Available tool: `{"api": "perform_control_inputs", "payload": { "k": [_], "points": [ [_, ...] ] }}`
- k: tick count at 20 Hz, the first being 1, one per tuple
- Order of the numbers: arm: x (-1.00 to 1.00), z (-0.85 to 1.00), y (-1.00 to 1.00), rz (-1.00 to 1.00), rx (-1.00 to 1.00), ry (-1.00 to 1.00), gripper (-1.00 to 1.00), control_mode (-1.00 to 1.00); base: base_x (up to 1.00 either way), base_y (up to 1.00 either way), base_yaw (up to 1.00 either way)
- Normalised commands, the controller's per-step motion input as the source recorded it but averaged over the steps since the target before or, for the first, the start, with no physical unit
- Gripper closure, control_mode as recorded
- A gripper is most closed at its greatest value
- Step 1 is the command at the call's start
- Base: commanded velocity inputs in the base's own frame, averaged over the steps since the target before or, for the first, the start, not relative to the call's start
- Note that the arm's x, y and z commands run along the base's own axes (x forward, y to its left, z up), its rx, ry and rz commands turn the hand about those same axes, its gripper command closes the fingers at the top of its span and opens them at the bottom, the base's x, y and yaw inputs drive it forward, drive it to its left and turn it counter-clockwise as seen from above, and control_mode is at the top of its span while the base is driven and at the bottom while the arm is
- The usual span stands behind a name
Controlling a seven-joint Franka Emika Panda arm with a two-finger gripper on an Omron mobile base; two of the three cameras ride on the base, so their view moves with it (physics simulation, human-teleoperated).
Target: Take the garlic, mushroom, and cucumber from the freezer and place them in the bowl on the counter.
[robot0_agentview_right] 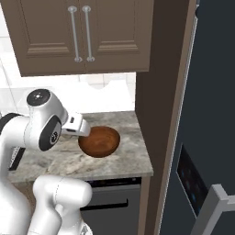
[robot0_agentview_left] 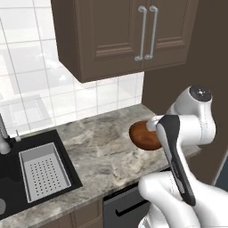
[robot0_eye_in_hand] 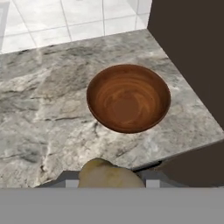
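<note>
The reddish-brown wooden bowl [robot0_eye_in_hand: 128, 97] stands empty on the marbled counter [robot0_eye_in_hand: 39, 109], close to its right end. In the hand view my gripper [robot0_eye_in_hand: 109, 181] hovers above the counter's front edge, short of the bowl. It is shut on a pale tan rounded lump, the garlic [robot0_eye_in_hand: 109, 175], whose top shows between the fingers. The bowl [robot0_agentview_left: 142, 136] is partly covered by my arm in the left base view. From the right base view the bowl [robot0_agentview_right: 100, 141] sits just beyond my white hand. The slate-blue freezer [robot0_agentview_right: 211, 114] stands at the right with its door open.
A black sink holding a grey perforated basket [robot0_agentview_left: 44, 171] lies at the counter's left. Brown wall cabinets [robot0_agentview_left: 124, 31] hang above. A tall brown panel [robot0_agentview_right: 160, 114] separates the counter from the freezer. A dark dishwasher front [robot0_agentview_right: 110, 202] sits under the counter.
</note>
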Motion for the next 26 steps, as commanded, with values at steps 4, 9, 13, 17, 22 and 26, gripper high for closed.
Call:
{"api": "perform_control_inputs", "payload": {
  "k": [4,9,13,17,22,26],
  "points": [
    [0.49,-0.26,-0.08,0.0,0.0,0.0,1.0,-1.0,0.0,0.0,0.0],
    [0.45,-0.28,-0.07,0.0,0.0,0.03,1.0,-1.0,0.0,0.0,0.0],
    [0.45,-0.3,0.0,0.0,0.0,0.04,1.0,-1.0,0.0,0.0,0.0],
    [0.38,-0.37,0.0,0.0,0.0,0.06,1.0,-1.0,0.0,0.0,0.0],
    [0.33,-0.24,-0.01,0.0,0.0,0.06,1.0,-1.0,0.0,0.0,0.0],
    [0.23,-0.16,-0.04,0.0,0.0,0.04,1.0,-1.0,0.0,0.0,0.0]
  ]
}}
